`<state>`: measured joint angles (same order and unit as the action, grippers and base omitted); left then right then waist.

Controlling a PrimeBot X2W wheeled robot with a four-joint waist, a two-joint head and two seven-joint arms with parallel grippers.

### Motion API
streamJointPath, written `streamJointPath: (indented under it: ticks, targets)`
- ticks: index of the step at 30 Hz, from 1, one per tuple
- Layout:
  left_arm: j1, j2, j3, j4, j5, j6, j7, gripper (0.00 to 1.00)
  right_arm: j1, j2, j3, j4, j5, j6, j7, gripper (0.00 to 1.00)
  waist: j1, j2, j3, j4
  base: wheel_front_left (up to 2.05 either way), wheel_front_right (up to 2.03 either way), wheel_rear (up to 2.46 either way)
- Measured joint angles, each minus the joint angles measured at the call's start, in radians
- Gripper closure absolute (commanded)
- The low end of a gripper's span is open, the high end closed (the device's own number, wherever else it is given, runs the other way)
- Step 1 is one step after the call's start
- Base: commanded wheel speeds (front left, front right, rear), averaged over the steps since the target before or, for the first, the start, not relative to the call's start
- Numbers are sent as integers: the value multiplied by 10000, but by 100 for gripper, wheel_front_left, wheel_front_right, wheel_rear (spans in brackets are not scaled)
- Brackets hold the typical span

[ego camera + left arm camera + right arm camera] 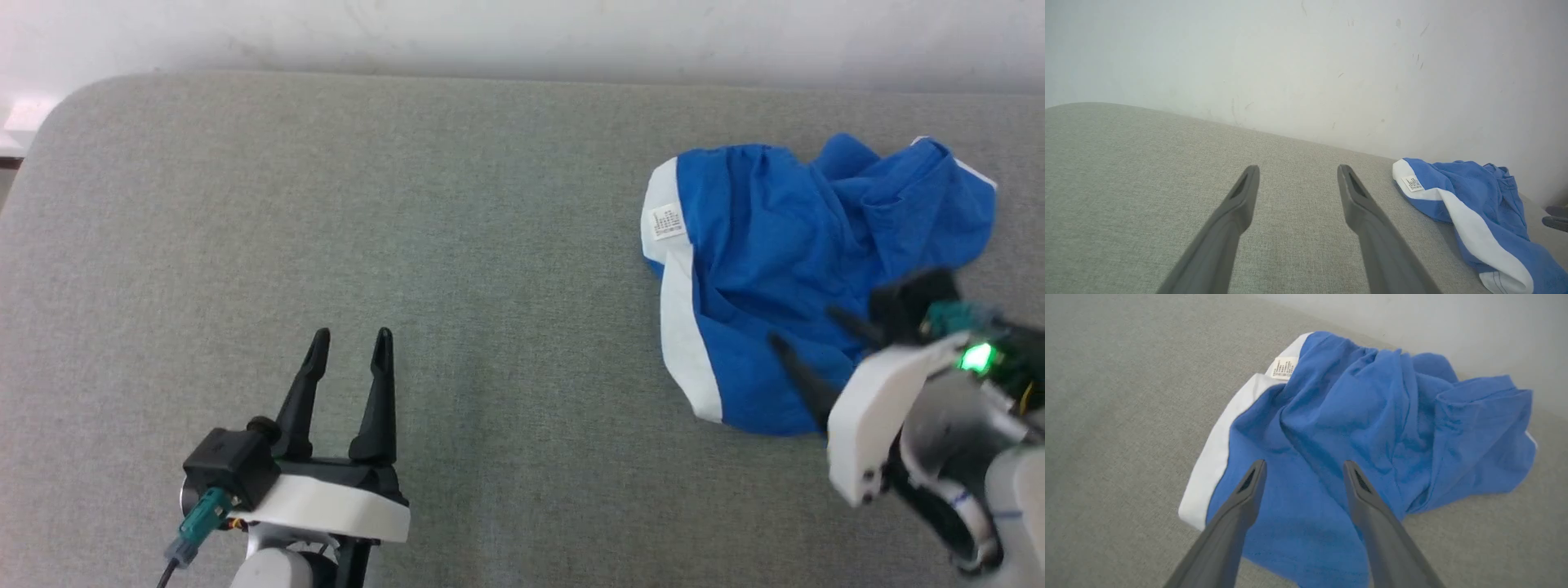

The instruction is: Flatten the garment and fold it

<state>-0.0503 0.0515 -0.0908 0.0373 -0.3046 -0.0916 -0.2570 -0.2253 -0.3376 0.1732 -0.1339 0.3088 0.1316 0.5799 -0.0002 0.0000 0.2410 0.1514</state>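
Observation:
The garment (784, 269), bright blue shorts with a white stripe and a small white label, lies crumpled at the right of the grey padded surface (408, 204). Its label faces up near the left edge in the right wrist view, on the garment (1355, 428). My right gripper (804, 331) hangs open just above the garment's near part, fingers spread with nothing between them; the same gripper (1304, 463) shows over blue cloth. My left gripper (351, 335) is open and empty over bare surface at the lower left, far from the garment (1474, 212). Its open fingers (1298, 169) point toward the wall.
A pale wall (522, 33) runs along the far edge of the surface. The surface's rounded far-left corner (73, 98) meets a light floor strip. Wide bare fabric lies between the two grippers.

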Motion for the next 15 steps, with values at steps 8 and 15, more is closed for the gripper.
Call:
streamJointPath:
  ticks: [8, 15]
  targets:
    - [30, 0, 2, -15, 0, -2, 0, 0, 765, -244, 1045, 562, -286, 0, -146, 0, 0, 0, 58, -2, 0, 0, 0]
    - [-12, -2, 12, 75, 75, -6, 0, 0, -406, -255, 2428, 2654, -938, 0, -932, 100, 2, 0, 76, -27, 0, 0, 0]
